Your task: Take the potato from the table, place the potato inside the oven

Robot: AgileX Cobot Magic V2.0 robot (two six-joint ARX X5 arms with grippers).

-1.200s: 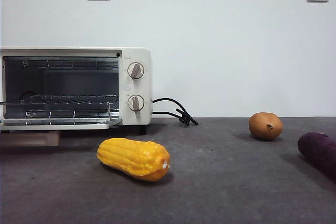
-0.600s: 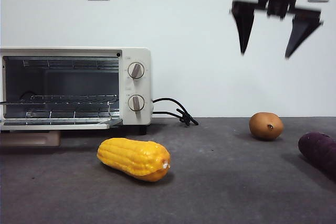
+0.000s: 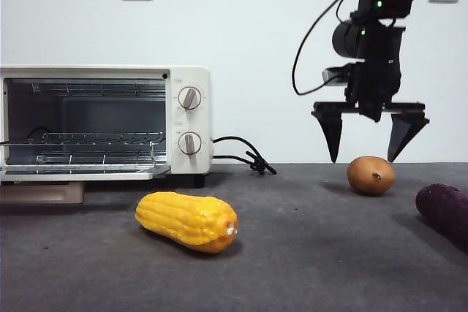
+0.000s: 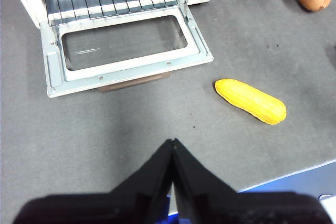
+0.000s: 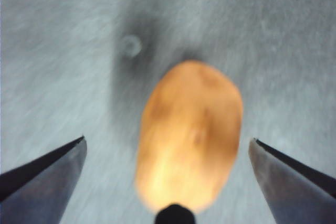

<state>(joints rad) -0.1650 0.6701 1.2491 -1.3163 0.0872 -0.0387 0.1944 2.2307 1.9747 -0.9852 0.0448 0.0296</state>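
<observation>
the potato (image 3: pixel 370 174) is lying on the table (image 3: pixel 307 253), well apart from the oven (image 3: pixel 106 122), whose door is folded down and whose rack is exposed. the right gripper (image 3: pixel 369 157) is positioned directly above the potato with its jaws spread wide, the tips sitting at about the level of the potato's top. in the right wrist view the potato (image 5: pixel 189 132) is framed between the two jaws, with clear table on either side of it. the left gripper (image 4: pixel 172 148) is parked near the table's front edge, jaws pressed together, not engaged.

the step in hand is judged to be the reach for the grasp. for a sound pick, the jaws are to be lowered until the tips are straddling the potato's widest part, kept centred, and closed across the short axis, since the smooth rounded skin is likely to slip from a high or off-centre pinch. the purple sweet potato (image 3: pixel 444 213) and the corn cob (image 3: pixel 186 221) are lying clear of the approach.
</observation>
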